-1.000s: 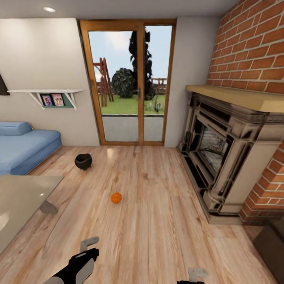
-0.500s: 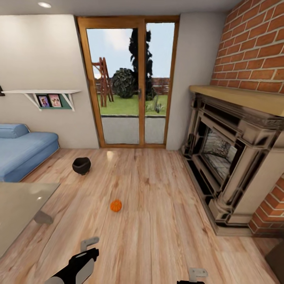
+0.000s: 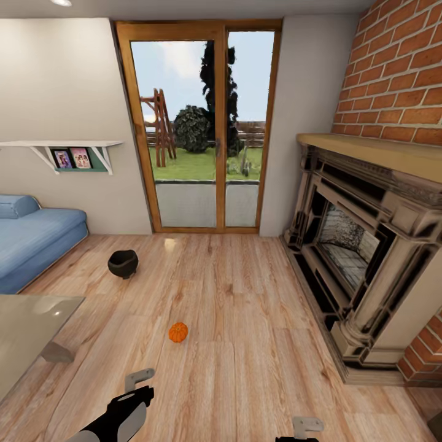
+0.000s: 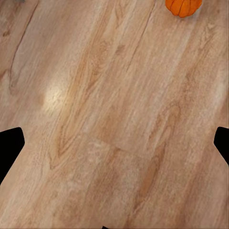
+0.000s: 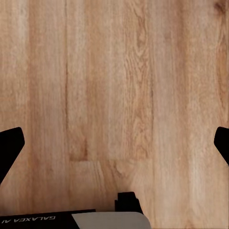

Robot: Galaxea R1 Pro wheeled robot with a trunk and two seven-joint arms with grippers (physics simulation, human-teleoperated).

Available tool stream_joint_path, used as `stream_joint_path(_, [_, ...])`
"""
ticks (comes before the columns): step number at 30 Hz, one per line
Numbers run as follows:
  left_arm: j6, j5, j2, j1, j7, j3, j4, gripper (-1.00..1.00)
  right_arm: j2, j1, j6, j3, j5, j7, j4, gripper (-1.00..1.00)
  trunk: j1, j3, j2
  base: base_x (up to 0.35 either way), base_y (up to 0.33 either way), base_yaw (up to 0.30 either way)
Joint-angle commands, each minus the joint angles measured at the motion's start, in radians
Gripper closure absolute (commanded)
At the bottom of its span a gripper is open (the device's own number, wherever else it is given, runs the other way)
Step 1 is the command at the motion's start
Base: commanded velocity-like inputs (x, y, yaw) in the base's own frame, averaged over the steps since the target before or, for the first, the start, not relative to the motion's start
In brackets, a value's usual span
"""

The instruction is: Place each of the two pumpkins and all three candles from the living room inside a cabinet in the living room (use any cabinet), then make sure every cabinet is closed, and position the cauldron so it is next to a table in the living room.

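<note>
One small orange pumpkin (image 3: 178,332) lies on the wood floor ahead of me, and it also sits at the edge of the left wrist view as the pumpkin (image 4: 183,6). The black cauldron (image 3: 123,263) stands on the floor farther off to the left, near the sofa. A corner of the glossy grey table (image 3: 27,325) reaches in at the left. My left gripper (image 3: 140,377) hangs low over the floor, short of the pumpkin; its black fingers (image 4: 10,145) stand wide apart and empty. My right gripper (image 3: 306,425) is open over bare floor, fingers (image 5: 11,143) spread. The candles and the cabinet are out of view.
A blue sofa (image 3: 31,236) lines the left wall under a white shelf (image 3: 58,146). A glass patio door (image 3: 199,129) fills the far wall. A large fireplace (image 3: 362,245) with brick surround takes the right side. Wood floor runs between them.
The camera has moved forward, so the pumpkin, cauldron and table sit lower and slightly more to the left in the head view. Both arms keep the same pose.
</note>
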Motion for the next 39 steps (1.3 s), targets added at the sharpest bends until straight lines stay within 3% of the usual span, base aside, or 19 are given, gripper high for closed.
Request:
stream_joint_path(1, [0.004,0.005,0.001,0.000,0.007,-0.009,-0.003,-1.00,0.001,-0.002,-0.007,0.008,-0.009,0.000,0.004,-1.00,0.000,-0.001,-0.001,0.044,0.000,0.000])
stream_joint_path(9, [0.004,0.005,0.001,0.000,0.007,-0.009,-0.003,-1.00,0.001,-0.002,-0.063,0.008,-0.011,0.003,0.005,-1.00,0.000,-0.001,-0.001,0.010,0.000,-0.030])
stream_joint_path(15, [0.004,0.005,0.001,0.000,0.007,-0.009,-0.003,-1.00,0.001,0.000,-0.061,0.006,-0.015,0.001,0.007,-1.00,0.000,-0.001,-0.001,0.000,0.000,-0.234])
stream_joint_path(21, [0.004,0.005,0.001,0.000,0.007,-0.009,0.001,-1.00,0.001,0.007,-0.054,0.001,-0.086,-0.005,0.007,-1.00,0.000,0.001,-0.001,0.006,0.008,-0.254])
stream_joint_path(24, [0.004,0.005,0.001,0.000,0.007,-0.009,0.004,-1.00,0.001,0.009,-0.045,0.001,-0.100,-0.006,0.007,-1.00,0.000,0.003,-0.001,0.115,0.140,-0.239])
stream_joint_path(39, [0.004,0.005,0.000,0.000,0.007,-0.009,0.005,-1.00,0.001,0.027,-0.051,0.001,-0.109,0.003,0.007,-1.00,0.000,0.018,-0.001,0.129,0.034,-0.229])
